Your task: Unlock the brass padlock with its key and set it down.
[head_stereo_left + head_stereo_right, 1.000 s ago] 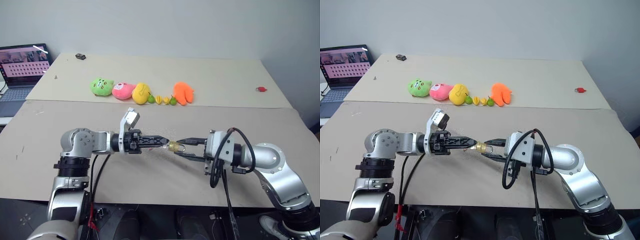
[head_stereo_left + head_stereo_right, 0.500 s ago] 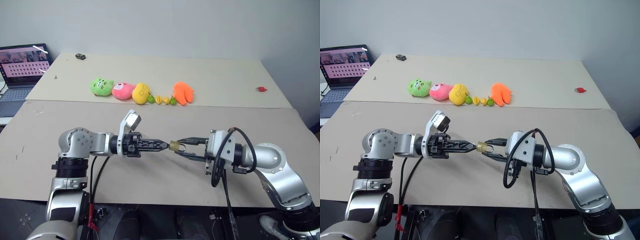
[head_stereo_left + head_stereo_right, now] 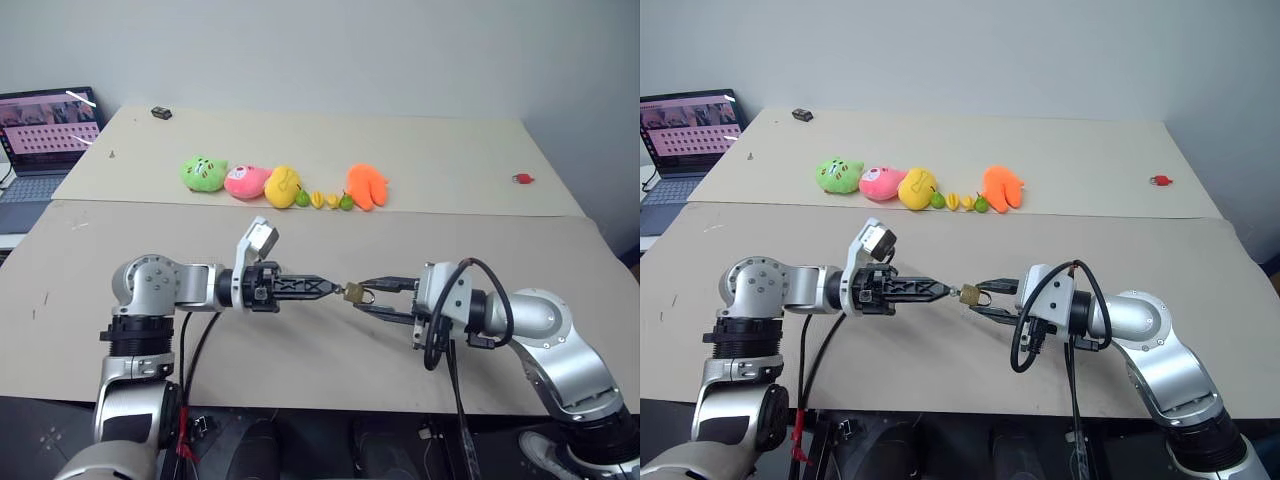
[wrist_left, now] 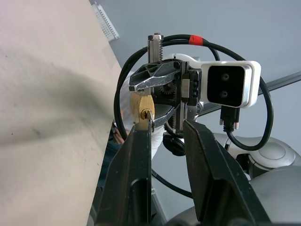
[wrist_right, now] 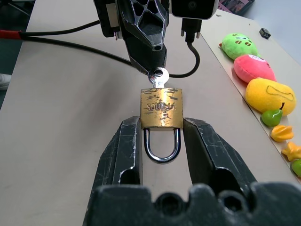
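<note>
The brass padlock (image 5: pixel 161 108) hangs in mid-air above the near table (image 3: pixel 300 350), clamped by its two sides between the fingers of the right gripper (image 5: pixel 162 141), shackle looped back between them and seated in the body. The silver key (image 5: pixel 158 76) stands in the keyway on the lock's far face; its head sits at the tip of the left gripper (image 3: pixel 335 288), whose fingers are drawn nearly together around it, though the exact contact is too small to confirm. The two grippers meet nose to nose, both held level over bare tabletop.

Surroundings: on the far table (image 3: pixel 450 160) a row of plush toys (image 3: pixel 282 186) lies well behind the work, a small red item (image 3: pixel 522 179) sits near the right edge, and a small black object (image 3: pixel 160 113) near the far left corner. A laptop (image 3: pixel 45 140) stands open to the left. Nothing lies between the grippers and the surface below them.

Against the picture of a second ago, the lock and both grippers occupy much the same spot; the lock appears slightly darker and tilted.
</note>
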Controlling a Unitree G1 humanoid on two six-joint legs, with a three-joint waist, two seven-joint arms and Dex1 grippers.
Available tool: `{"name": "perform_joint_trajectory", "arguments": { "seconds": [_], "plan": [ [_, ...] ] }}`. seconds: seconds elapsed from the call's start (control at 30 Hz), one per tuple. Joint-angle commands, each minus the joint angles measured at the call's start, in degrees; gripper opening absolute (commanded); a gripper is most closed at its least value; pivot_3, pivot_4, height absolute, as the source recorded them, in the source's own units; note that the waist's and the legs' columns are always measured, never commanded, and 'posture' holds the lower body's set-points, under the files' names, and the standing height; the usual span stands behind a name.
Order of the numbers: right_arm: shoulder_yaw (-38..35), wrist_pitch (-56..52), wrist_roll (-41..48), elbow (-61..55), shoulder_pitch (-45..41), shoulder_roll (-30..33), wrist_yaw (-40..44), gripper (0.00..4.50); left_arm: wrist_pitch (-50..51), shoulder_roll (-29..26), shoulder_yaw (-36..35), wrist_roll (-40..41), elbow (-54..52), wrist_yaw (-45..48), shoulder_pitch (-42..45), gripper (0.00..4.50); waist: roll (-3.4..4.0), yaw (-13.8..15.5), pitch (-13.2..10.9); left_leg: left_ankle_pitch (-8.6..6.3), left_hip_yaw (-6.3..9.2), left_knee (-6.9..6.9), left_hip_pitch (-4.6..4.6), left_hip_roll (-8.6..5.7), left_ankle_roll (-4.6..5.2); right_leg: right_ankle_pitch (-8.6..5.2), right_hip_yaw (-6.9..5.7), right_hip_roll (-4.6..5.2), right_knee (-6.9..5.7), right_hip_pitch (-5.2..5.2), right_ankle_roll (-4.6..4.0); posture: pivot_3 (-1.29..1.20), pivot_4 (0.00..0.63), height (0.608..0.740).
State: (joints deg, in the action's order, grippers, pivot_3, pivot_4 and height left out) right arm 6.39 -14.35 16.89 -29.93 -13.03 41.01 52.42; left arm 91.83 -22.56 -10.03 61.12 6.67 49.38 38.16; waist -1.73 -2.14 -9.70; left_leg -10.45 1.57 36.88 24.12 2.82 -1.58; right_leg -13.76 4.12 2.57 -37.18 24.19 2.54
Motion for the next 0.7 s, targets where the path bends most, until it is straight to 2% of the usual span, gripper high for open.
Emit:
{"name": "perform_joint_trajectory", "arguments": {
  "seconds": [0.03, 0.7],
  "plan": [
    [-1.3, 0.9, 0.1, -1.3, -1.3, -0.1, -0.4, 0.91, 0.6, 1.1, -0.5, 2.1, -2.2, -0.4, 1.2, 1.11, 0.00, 0.0, 0.0, 0.00, 0.00, 0.00, 0.00, 0.00, 0.00, 0.00, 0.00, 0.00, 0.00, 0.00, 0.00, 0.00, 0.150, 0.717],
    [-2.8, 0.2, 0.8, -3.0, -0.4, 0.9, -0.6, 0.91, -5.5, -1.3, 3.7, -1.7, -1.6, 2.2, -1.7, 1.11, 0.00, 0.0, 0.0, 0.00, 0.00, 0.00, 0.00, 0.00, 0.00, 0.00, 0.00, 0.00, 0.00, 0.00, 0.00, 0.00, 0.150, 0.717]
  ]
}}
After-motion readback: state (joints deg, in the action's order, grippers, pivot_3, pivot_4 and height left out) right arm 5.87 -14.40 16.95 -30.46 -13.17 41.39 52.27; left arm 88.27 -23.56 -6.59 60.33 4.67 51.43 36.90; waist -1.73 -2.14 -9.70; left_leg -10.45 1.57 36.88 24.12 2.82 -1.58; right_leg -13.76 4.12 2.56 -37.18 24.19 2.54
